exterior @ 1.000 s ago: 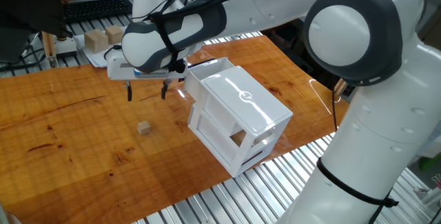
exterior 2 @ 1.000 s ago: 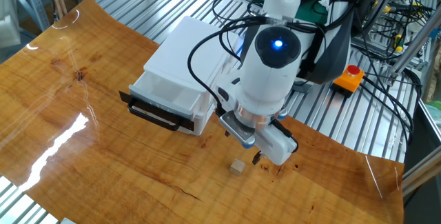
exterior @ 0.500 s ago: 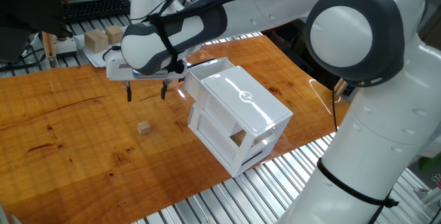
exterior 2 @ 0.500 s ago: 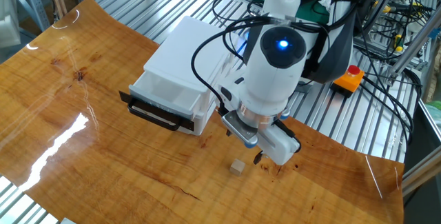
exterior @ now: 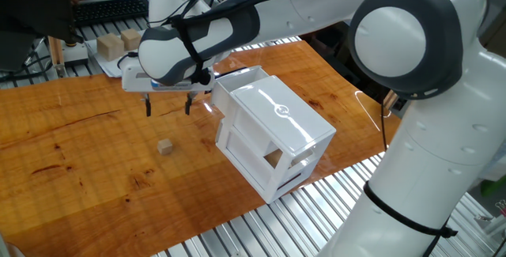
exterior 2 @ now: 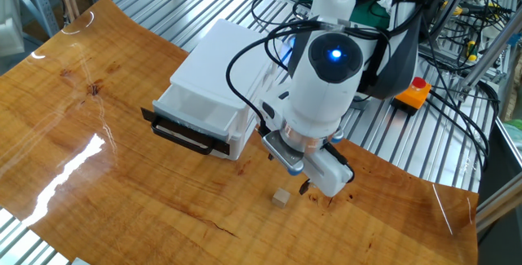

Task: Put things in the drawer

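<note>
A small light-tan wooden cube (exterior: 164,146) lies on the wooden table; in the other fixed view the cube (exterior 2: 281,198) sits just below the arm. My gripper (exterior: 168,107) hangs open and empty above the table, beyond the cube and a little above it. It also shows in the other fixed view (exterior 2: 287,173). The white drawer (exterior 2: 200,123) with its black handle (exterior 2: 183,137) is pulled out from the glossy white cabinet (exterior: 273,126). Its inside looks bare where I can see it.
Two larger pale wooden blocks (exterior: 118,43) sit at the far edge near a keyboard. An orange box with a red button (exterior 2: 413,91) and cables lie on the metal rack beyond the table. The table's edge runs close to the cabinet.
The arm's wrist has shifted very slightly over the last second. The cube and the drawer have not moved.
</note>
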`<state>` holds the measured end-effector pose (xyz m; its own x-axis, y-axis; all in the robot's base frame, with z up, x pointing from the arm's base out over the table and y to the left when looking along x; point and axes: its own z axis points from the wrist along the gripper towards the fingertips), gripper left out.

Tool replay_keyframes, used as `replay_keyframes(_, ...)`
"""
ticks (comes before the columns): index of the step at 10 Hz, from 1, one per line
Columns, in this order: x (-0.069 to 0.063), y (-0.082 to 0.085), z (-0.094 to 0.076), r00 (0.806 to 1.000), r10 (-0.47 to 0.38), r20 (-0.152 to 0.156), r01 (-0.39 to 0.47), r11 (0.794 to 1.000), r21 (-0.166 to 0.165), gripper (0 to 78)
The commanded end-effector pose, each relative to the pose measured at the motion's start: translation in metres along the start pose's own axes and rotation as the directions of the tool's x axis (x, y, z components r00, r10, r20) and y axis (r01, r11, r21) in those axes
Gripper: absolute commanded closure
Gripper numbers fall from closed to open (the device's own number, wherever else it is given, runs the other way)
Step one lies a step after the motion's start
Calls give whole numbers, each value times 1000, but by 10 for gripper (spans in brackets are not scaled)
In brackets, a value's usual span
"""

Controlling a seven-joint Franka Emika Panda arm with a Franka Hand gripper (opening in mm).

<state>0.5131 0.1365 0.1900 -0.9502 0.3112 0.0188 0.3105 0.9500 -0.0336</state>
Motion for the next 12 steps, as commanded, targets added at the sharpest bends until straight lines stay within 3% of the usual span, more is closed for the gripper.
replay_keyframes(1, -1, 1, -2, 999, -11, -36, 11, 1000, 7, 2)
replay_keyframes(3, -1, 1, -2, 999, -13, -39, 12, 1000, -14, 2)
replay_keyframes(8, -2, 23, 20, 999, -8, -37, 8, 1000, 2, 2)
replay_keyframes(12, -2, 29, 35, 999, -28, -34, 28, 1000, 3, 2)
